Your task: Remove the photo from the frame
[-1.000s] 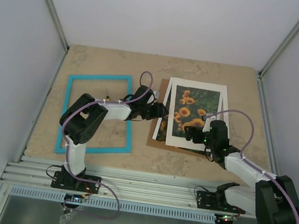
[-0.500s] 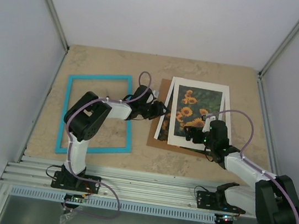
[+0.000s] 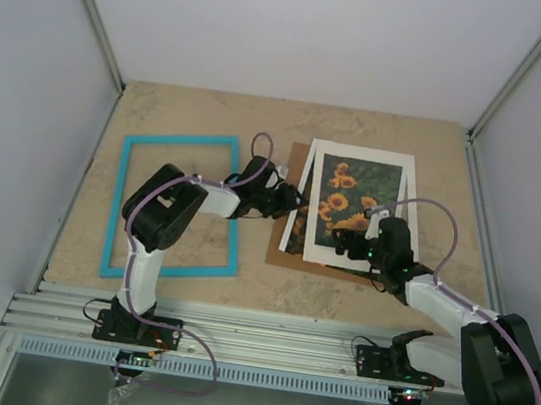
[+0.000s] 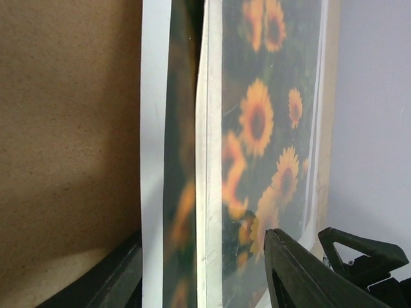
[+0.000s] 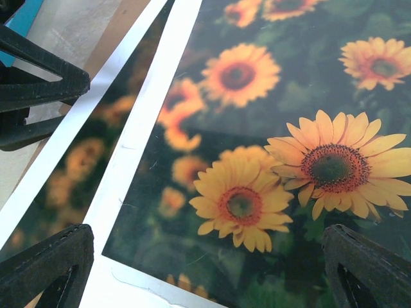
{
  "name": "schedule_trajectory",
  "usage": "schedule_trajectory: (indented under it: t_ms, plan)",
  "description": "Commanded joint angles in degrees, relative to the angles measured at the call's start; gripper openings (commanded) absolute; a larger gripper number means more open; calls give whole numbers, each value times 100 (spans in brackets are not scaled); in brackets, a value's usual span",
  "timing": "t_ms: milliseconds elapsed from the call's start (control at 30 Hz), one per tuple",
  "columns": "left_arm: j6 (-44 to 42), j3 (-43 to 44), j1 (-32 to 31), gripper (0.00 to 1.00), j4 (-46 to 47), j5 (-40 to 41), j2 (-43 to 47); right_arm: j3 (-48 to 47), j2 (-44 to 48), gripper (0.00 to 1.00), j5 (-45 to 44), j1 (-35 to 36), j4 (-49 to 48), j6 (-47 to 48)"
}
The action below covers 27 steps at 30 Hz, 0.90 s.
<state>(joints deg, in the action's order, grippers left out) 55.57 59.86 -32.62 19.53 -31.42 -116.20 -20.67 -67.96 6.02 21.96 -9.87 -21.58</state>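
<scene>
The turquoise frame (image 3: pixel 179 139) lies flat and empty on the table's left half. The sunflower photo (image 3: pixel 352 199) lies to its right under a white mat (image 3: pixel 316 254), on the brown backing board (image 3: pixel 281 249). A strip of the print sticks out past the mat's left edge (image 4: pixel 180 192). My left gripper (image 3: pixel 290 203) is open at the stack's left edge, its jaws either side of the mat's edge (image 4: pixel 205 282). My right gripper (image 3: pixel 341 241) is open and empty low over the mat's near-left corner (image 5: pixel 209 276). The photo (image 5: pixel 289 128) fills the right wrist view.
The backing board (image 4: pixel 64 128) juts out left of and nearer than the mat. A corner of the frame (image 5: pixel 22 19) and the left gripper's fingers (image 5: pixel 38 83) show at the left of the right wrist view. Grey walls close in the table on three sides.
My left gripper has edged right to the stack's left edge. The mat and print have shifted slightly to the right. The right arm has hardly moved.
</scene>
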Motion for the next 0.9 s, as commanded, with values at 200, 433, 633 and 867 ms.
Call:
schedule_trajectory:
  t_ms: [200, 433, 633, 867]
  plan:
    - [213, 309, 0, 45, 231, -137, -368, -68, -43, 98, -20, 46, -185, 101]
    - [152, 571, 4, 38, 110, -72, -618, -77, -67, 98, -19, 63, -194, 105]
    - [104, 499, 7, 20, 258, -11, -584, -87, -107, 98, -30, 74, -192, 113]
    - [18, 110, 4, 0, 427, 74, -259, -113, -155, 98, -31, 97, -208, 123]
